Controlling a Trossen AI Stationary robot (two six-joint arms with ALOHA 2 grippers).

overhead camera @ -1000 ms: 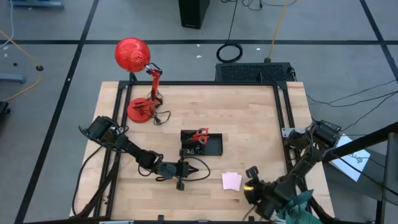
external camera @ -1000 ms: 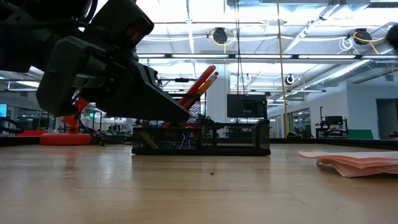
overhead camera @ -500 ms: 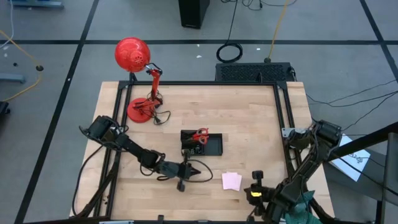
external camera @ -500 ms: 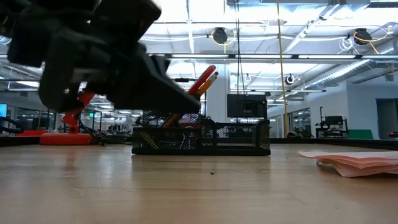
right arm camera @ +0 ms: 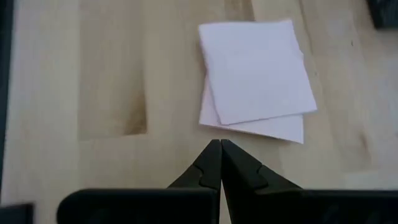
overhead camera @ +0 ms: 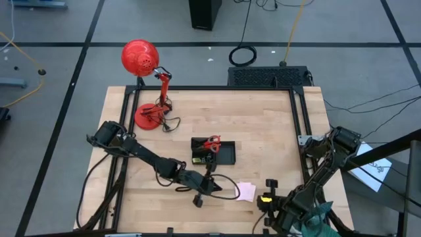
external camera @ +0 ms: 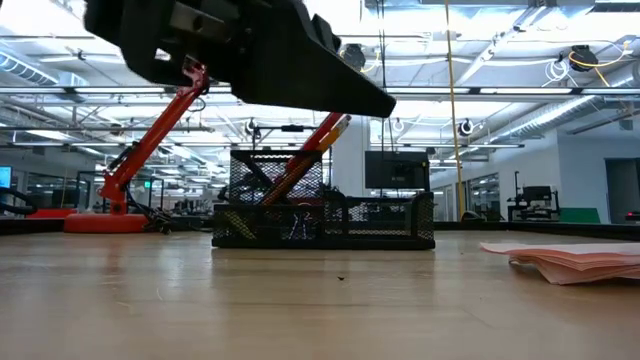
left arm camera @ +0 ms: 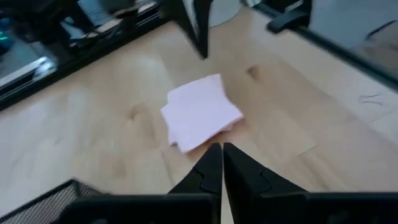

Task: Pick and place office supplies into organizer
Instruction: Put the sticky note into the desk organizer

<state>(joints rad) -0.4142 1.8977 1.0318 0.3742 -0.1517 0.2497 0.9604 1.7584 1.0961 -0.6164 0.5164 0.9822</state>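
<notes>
Both grippers closed, empty, near sticky-note pad [overhead camera: 245,191].
Left gripper [overhead camera: 231,195] just beside pad; right gripper [right arm camera: 220,144] at worktop [overhead camera: 263,125] edge.

A pale pink sticky-note pad [overhead camera: 245,191] is lying on the light wood-grain tabletop [overhead camera: 263,131]; the organizer [overhead camera: 213,152] is showing black mesh, red-handled scissors [overhead camera: 211,143] inside.

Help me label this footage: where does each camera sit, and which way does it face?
High view: overhead, straight down on the table; both arms show.
Low view: at tabletop height, looking across at the organizer; an arm overhead.
Left wrist view: on the left arm, facing the sticky-note pad; left gripper jaws closed.
Right wrist view: on the right arm, right gripper closed.
Both wrist views share the pad.
</notes>
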